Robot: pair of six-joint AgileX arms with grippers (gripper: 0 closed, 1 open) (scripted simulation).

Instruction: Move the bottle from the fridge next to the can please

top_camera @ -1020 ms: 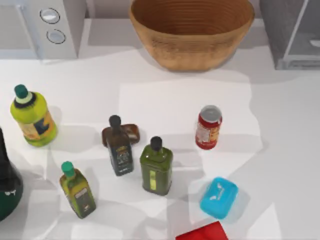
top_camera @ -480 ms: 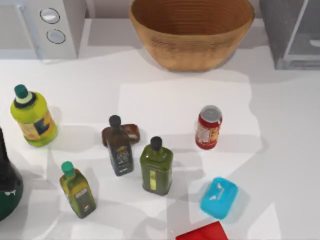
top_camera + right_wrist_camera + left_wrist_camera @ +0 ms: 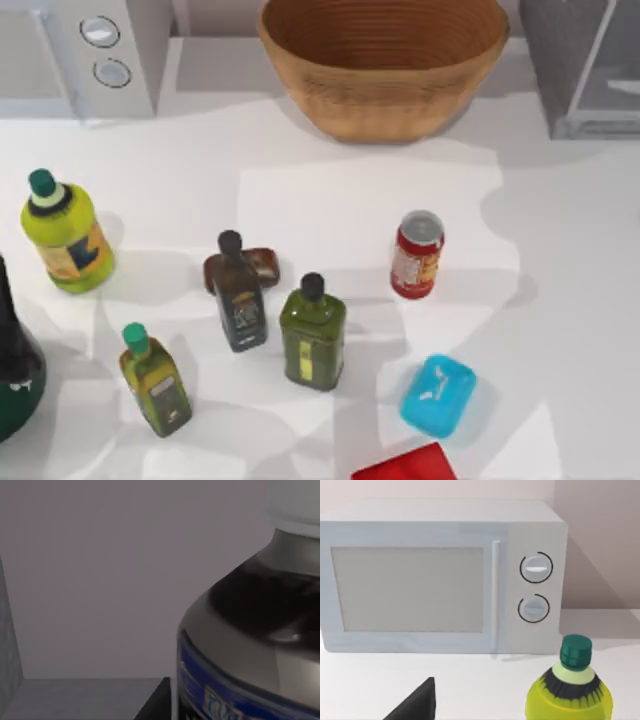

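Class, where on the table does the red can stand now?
In the top view, the can stands upright right of centre, between the wicker basket and the blue box.

A flat, matte black, wedge-shaped finger [image 3: 415, 704] of the left hand rises at the lower left; a matching dark pointed finger [image 3: 154, 702] of the right hand sits at the bottom centre.

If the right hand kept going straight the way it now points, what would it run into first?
Most likely the bottle: in the right wrist view it looms very close ahead, white cap at the top, standing inside the grey fridge. Its back wall lies farther behind. Depth is hard to judge, so take this as a probable first contact.
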